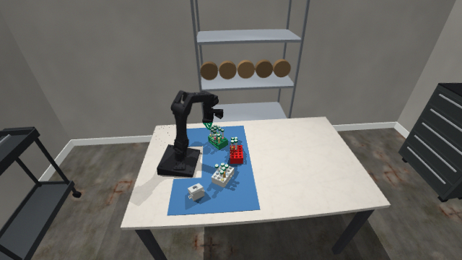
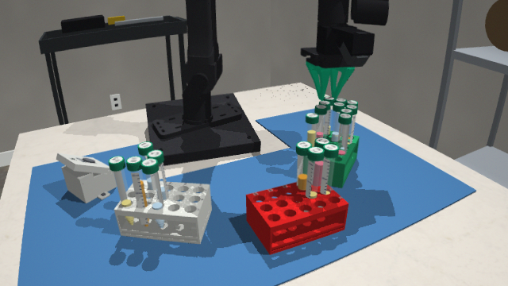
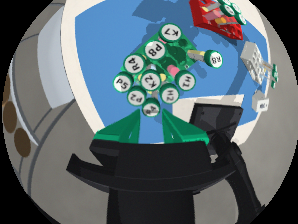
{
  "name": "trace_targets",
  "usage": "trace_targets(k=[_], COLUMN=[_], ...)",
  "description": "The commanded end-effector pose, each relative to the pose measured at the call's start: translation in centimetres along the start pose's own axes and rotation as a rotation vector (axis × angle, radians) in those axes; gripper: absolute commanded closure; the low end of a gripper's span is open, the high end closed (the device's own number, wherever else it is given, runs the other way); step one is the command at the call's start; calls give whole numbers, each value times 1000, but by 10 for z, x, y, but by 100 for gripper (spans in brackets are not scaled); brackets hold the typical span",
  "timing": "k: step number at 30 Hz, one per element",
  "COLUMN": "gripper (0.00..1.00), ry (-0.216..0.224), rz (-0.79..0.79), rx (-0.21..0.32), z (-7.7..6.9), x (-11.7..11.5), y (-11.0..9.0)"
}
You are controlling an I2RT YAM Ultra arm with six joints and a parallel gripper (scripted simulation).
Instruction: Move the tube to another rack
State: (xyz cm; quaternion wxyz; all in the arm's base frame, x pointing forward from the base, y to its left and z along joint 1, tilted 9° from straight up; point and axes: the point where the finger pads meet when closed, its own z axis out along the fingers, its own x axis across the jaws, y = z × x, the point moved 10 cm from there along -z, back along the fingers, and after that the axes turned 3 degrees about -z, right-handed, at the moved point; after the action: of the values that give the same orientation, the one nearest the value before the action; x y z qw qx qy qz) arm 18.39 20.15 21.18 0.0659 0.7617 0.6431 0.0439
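The green source rack (image 1: pixel 218 143) (image 2: pixel 345 167) stands at the far end of the blue mat (image 1: pixel 231 202) (image 2: pixel 397 187), holding many green-capped tubes. My gripper (image 1: pixel 208 125) (image 2: pixel 330 94) (image 3: pixel 151 112) hangs just above the rack's corner nearest the arm base. Its green fingers are partly open and empty, with their tips level with the cap tops. One cap (image 3: pixel 152 108) (image 2: pixel 326 104) lies right below the gap between them. The white destination rack (image 1: pixel 219 178) (image 2: pixel 190 214) holds several tubes at one end, and its other wells are empty.
The red rack (image 1: pixel 236 157) (image 2: pixel 302 226) (image 3: pixel 209 12) stands between the two, with three tubes at its far end. The white DONE button box (image 1: pixel 195 191) (image 2: pixel 81 183) sits beside the white rack. The arm's black base (image 1: pixel 178 162) (image 2: pixel 198 127) borders the mat.
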Motion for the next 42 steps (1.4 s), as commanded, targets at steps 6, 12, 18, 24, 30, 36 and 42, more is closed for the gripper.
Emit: trace_targets(k=[6, 12, 18, 24, 30, 36, 42], gripper=[70, 70, 70, 100, 100, 100, 100], ry=[15, 15, 15, 15, 15, 15, 15], rz=[2, 2, 2, 2, 2, 2, 2], rx=[-10, -10, -10, -10, -10, -10, -10], z=[-1, 2, 3, 3, 3, 3, 3], x=[1, 1, 1, 1, 1, 1, 1], y=[1, 1, 1, 1, 1, 1, 1])
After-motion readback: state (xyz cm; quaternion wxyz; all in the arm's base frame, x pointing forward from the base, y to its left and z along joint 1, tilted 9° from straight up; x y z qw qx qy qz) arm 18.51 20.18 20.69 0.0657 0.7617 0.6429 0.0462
